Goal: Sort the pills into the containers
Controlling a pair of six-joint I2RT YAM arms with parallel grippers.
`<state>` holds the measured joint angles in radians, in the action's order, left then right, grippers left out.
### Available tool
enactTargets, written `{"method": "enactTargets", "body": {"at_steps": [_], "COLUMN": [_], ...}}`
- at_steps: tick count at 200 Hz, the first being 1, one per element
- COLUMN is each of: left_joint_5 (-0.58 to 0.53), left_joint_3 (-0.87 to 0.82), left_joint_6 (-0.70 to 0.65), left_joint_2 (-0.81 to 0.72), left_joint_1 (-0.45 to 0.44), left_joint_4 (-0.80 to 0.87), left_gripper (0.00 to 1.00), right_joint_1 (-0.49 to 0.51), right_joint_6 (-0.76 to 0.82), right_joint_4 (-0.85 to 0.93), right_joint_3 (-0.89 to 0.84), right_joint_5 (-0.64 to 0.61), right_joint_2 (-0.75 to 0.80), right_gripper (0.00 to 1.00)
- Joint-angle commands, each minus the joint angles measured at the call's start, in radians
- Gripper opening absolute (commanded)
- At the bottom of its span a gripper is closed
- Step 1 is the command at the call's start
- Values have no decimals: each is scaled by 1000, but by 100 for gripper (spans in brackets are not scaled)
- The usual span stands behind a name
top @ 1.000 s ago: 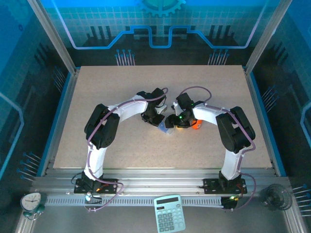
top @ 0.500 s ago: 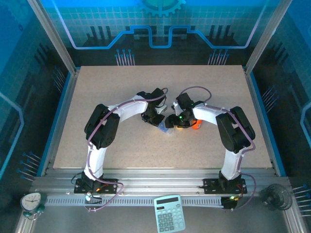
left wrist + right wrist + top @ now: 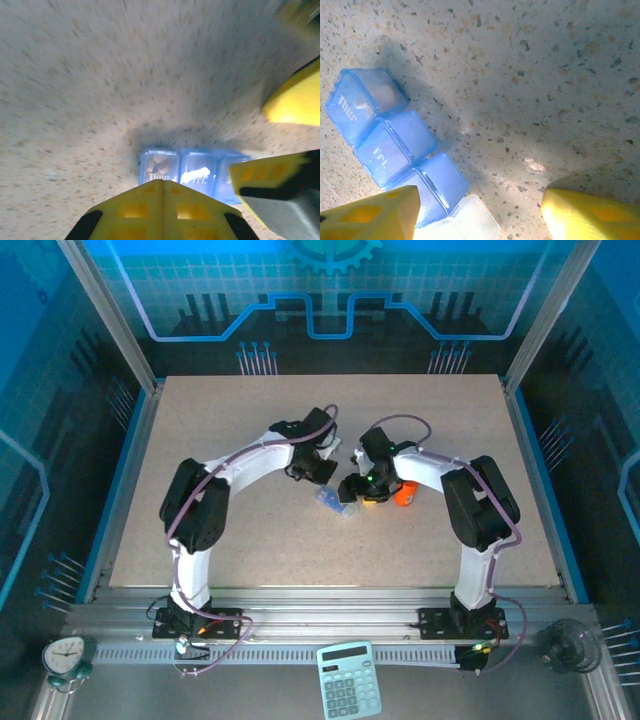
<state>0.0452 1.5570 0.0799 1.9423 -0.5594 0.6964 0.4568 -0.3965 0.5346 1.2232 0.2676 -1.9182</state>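
Left gripper (image 3: pixel 161 189) is pinched shut and empty, just beside the pill box (image 3: pixel 395 145). Right gripper (image 3: pixel 480 197) is spread apart, empty too, at the box's end.

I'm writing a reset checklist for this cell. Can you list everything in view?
pill box: one, translucent blue, on the table between the two end effectors; lids read Thur and Fri
orange bottle: one, orange, on the table beside the right wrist
table: one, speckled beige, under both arms
calculator: one, pale green, on the near rail
clock: one, white face, near-left corner
left end effector: one, yellow fingers, shut, close to the pill box
right end effector: one, yellow fingers, open, over the pill box's end
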Motion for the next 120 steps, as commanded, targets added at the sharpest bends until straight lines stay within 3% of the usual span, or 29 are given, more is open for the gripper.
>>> {"method": "enactTargets", "body": {"at_steps": [1,36,80,104,112,117,120], "left_joint_5": [-2,-29,-89,-163,-194,-218,-231], "left_joint_3": [0,-106,-298,-398,-428,-445,-458], "left_joint_6": [36,45,31,1,-6,-7,-9], "left_joint_2": [-135,-303,-545,-661,-693,-712,-721], "left_joint_1": [35,83,160,193,204,213,216], "left_joint_4": [-95,-235,-441,-534,-559,-578,-592], "left_gripper": [0,3,29,58,75,94,98], "right_joint_1": [-28,-57,-151,-249,-286,-306,-321], "right_joint_6": [44,44,51,42,33,25,22], "right_joint_4": [2,83,123,74,54,36,28], "right_joint_3": [54,199,274,217,191,170,157], "right_joint_5": [-71,-26,-38,-48,-55,-61,-64], "right_joint_2": [-20,79,247,376,414,441,456], "right_gripper": [70,73,80,89,92,95,97]}}
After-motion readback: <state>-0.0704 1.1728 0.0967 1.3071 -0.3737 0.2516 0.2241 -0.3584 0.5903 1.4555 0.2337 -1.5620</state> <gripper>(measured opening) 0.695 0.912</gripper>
